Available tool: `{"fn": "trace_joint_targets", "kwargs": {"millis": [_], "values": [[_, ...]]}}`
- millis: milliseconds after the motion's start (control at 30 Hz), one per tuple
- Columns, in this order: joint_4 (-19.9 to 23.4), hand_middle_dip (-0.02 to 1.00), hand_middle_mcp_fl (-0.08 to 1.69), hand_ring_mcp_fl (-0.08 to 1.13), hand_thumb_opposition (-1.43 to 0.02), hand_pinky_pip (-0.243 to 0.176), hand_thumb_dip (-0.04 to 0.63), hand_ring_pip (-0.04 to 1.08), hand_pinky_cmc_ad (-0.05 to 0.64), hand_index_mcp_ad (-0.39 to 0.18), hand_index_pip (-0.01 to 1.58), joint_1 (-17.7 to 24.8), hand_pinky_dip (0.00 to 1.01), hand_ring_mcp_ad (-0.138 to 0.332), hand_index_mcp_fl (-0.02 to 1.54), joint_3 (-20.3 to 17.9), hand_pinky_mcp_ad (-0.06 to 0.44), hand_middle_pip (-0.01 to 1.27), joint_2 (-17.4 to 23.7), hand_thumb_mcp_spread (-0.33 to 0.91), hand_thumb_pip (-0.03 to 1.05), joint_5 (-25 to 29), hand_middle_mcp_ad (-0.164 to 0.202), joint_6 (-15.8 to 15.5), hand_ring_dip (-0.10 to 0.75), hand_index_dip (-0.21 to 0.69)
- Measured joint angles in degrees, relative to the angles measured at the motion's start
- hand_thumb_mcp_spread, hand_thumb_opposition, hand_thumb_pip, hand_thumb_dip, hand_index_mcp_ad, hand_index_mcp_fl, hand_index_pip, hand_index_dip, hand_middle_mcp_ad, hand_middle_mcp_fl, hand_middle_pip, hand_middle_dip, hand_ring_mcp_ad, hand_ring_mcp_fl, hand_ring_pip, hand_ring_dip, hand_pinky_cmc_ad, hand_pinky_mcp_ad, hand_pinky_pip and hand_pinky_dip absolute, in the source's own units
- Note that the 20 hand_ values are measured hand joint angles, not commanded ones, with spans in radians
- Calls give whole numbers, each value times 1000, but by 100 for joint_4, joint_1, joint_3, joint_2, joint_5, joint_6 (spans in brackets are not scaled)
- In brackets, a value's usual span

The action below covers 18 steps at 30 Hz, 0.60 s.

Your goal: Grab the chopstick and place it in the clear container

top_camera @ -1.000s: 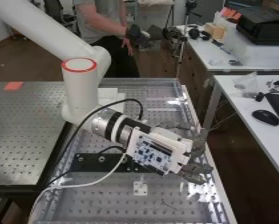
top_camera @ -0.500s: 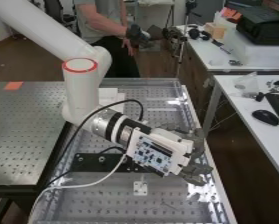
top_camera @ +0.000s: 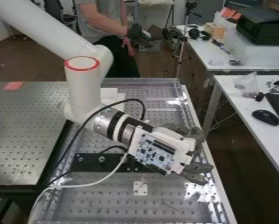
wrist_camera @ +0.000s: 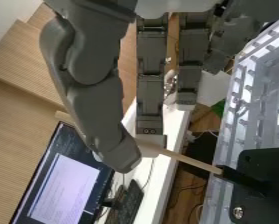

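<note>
Lengthwise, chopstick (wrist_camera: 189, 160) toward the black plate (wrist_camera: 268, 202).

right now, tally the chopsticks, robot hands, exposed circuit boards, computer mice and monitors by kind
chopstick: 1
robot hand: 1
exposed circuit board: 1
computer mouse: 1
monitor: 1
total: 5

The white, jointed robot arm (top_camera: 83, 92) came in from the high view's upper left, bent downward, then angled toward the lower right. Its dark grey, multi-fingered hand (top_camera: 197, 169) was tilted, fingers (wrist_camera: 149, 85) nearly straight in the wrist view, the thick thumb (wrist_camera: 90, 95) bent into a fingertip pinch.
</note>
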Motion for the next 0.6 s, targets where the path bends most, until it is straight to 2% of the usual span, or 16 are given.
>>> {"fn": "trace_joint_targets", "kwargs": {"millis": [67, 133, 200, 300, 367, 433, 467, 533, 600], "values": [[-21, 654, 1026, 524, -1037, -5, 283, 91, 403, -232, 876, 0, 183, 168, 981, 16, 183, 536, -4, 752, 494, 2, 24, -26, 377, 202], [-94, 656, 1040, 539, -1033, -2, 283, 94, 417, -178, 860, -1, 183, 175, 983, 63, 183, 536, -11, 771, 494, -24, -3, -103, 377, 218], [-134, 656, 1040, 543, -1037, -2, 283, 91, 421, -148, 829, -2, 183, 178, 998, 92, 183, 536, -13, 768, 494, -36, -37, -189, 377, 220], [-199, 656, 1037, 539, -1047, -5, 283, 91, 429, -106, 794, -8, 183, 180, 1012, 141, 178, 531, -16, 773, 494, -95, -37, -313, 377, 237], [-262, 668, 1037, 539, -1044, -5, 290, 91, 429, -106, 703, -17, 182, 180, 1028, 175, 182, 494, -20, 766, 499, -170, -35, -330, 377, 234], [-301, 670, 1051, 543, -1018, -5, 307, 91, 429, -106, 620, -24, 182, 180, 923, 199, 182, 456, -24, 710, 581, -259, -37, -358, 375, 234], [-303, 672, 1054, 543, -1002, -5, 311, 91, 426, -106, 588, -24, 182, 176, 874, 201, 182, 450, -25, 688, 590, -271, -37, -364, 375, 237], [-315, 672, 946, 475, -956, -7, 311, 77, 426, -120, 562, -24, 182, 173, 840, 207, 182, 407, -25, 625, 607, -291, -35, -366, 375, 241], [-320, 668, 902, 461, -929, -7, 312, 77, 426, -129, 546, -22, 185, 171, 815, 207, 182, 389, -24, 595, 646, -279, -37, -341, 377, 227]]}}
